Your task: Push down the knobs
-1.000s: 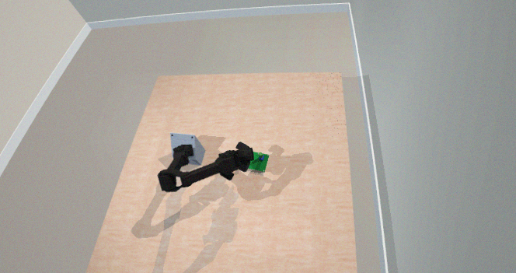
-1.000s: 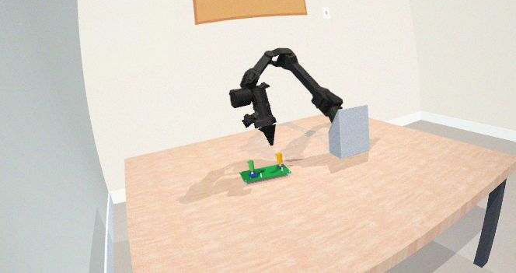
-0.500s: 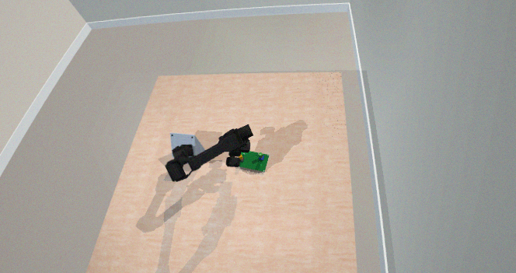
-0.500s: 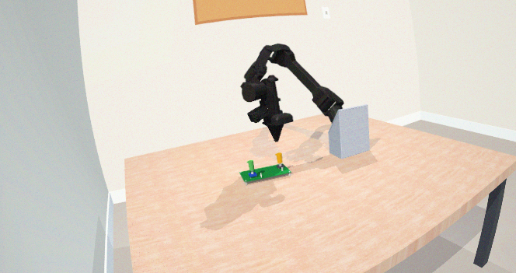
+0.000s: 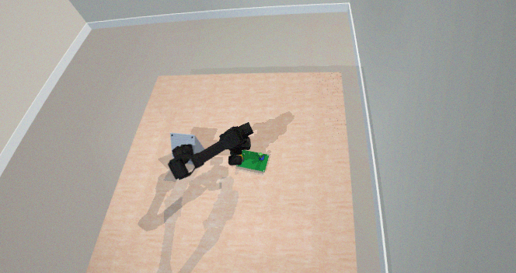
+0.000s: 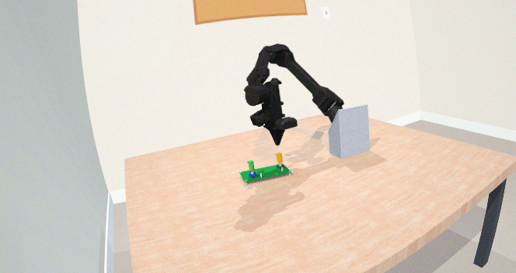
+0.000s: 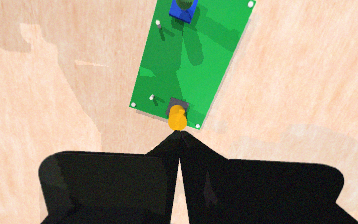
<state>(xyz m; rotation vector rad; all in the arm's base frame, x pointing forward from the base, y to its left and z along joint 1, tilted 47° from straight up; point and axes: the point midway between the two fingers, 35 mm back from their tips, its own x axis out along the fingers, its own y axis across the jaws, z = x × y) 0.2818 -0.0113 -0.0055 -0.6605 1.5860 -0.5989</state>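
The green circuit board (image 5: 252,163) (image 6: 266,173) (image 7: 201,75) stands on short legs on the table. An orange knob (image 6: 279,158) (image 7: 177,119) stands upright over the dark grey potentiometer (image 6: 280,166) (image 7: 183,104). A green knob (image 6: 251,166) (image 7: 184,2) stands over the blue potentiometer (image 5: 262,158) (image 6: 252,175) (image 7: 181,14), with a bit of pale shaft showing between them in the exterior view. My gripper (image 6: 277,144) (image 7: 179,136) is shut and empty, pointing down. Its tips are a little above the orange knob, apart from it. In the top view the arm hides the fingertips.
The arm's grey base block (image 5: 182,139) (image 6: 353,131) stands on the wooden table (image 5: 295,223) (image 6: 194,223), beyond the orange-knob end of the board. Small pale posts (image 6: 261,175) (image 7: 158,23) stand on the board near one long edge. Arm shadows fall across the board and table.
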